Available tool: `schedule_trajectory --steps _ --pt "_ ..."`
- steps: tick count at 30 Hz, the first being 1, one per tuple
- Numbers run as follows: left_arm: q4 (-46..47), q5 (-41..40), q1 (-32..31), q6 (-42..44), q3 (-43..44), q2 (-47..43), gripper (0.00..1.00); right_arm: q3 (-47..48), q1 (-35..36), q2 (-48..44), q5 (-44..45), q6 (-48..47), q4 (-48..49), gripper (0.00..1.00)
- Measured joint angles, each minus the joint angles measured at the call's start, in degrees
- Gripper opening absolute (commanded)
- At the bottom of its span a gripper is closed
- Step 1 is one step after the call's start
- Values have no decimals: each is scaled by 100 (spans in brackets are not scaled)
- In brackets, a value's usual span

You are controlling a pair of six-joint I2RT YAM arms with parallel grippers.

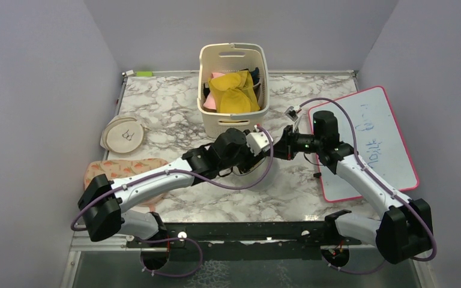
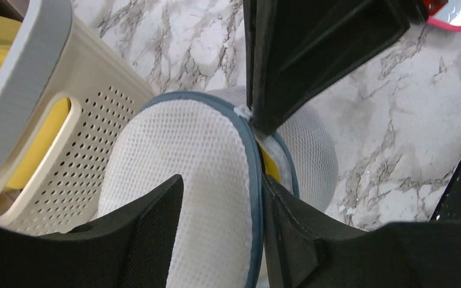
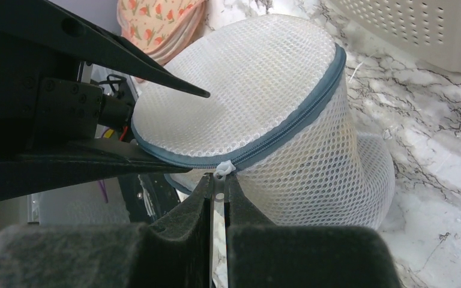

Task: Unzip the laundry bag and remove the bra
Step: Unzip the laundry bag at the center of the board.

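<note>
The white mesh laundry bag (image 3: 264, 90) with a grey-blue zip trim lies tilted on the marble table in front of the basket. In the top view it (image 1: 247, 172) is mostly hidden by the arms. My left gripper (image 2: 222, 183) is closing on the bag's (image 2: 186, 174) round top panel, one finger above it and one under its rim. My right gripper (image 3: 219, 180) is shut on the white zip pull (image 3: 222, 170) at the near rim. The zip gapes a little, and something yellow (image 2: 268, 165) shows inside. The bra is hidden.
A cream slotted basket (image 1: 234, 120) with yellow and pink cloth stands just behind the bag. A flat beige pouch (image 1: 124, 133) and a floral cloth (image 1: 120, 171) lie at the left. A pink-framed whiteboard (image 1: 366, 138) lies at the right.
</note>
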Motion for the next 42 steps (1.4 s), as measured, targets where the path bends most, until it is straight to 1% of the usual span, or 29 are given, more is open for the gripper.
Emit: schedule_trajectory --steps 2,4,5,8,10,13,16,26,34,35,36,37,39,42 --pt "33 -4 -7 -20 127 127 40 -24 4 -22 -26 2 2 1" --pt "63 -4 -7 -39 243 275 36 -46 7 -39 -61 2 2 1" --pt "68 -2 -7 -50 273 332 32 -50 9 -42 -72 2 2 1" --pt "72 -4 -7 -59 334 439 18 -55 15 -44 -81 2 0 1" --pt "72 -4 -17 -52 341 450 11 -57 13 -44 -81 2 0 1" --pt "79 -7 -44 -11 341 442 4 -55 15 -44 -76 24 0 1" --pt "83 -11 -46 70 295 361 0 -55 15 -44 -42 92 2 1" --pt "96 -20 -92 293 -201 -518 0 -9 -92 50 151 155 4 1" --pt "96 13 -109 323 -378 -807 0 48 -203 330 208 284 59 1" --pt "101 17 -109 323 -400 -811 5 48 -208 352 203 289 70 1" --pt "98 20 -109 321 -417 -811 12 48 -212 361 201 286 85 1" --pt "96 20 -109 319 -426 -811 17 48 -216 361 197 282 92 1" --pt "81 22 -109 310 -433 -811 24 48 -229 361 138 240 101 1" --pt "76 22 -107 295 -431 -789 32 48 -267 367 -39 234 133 1"
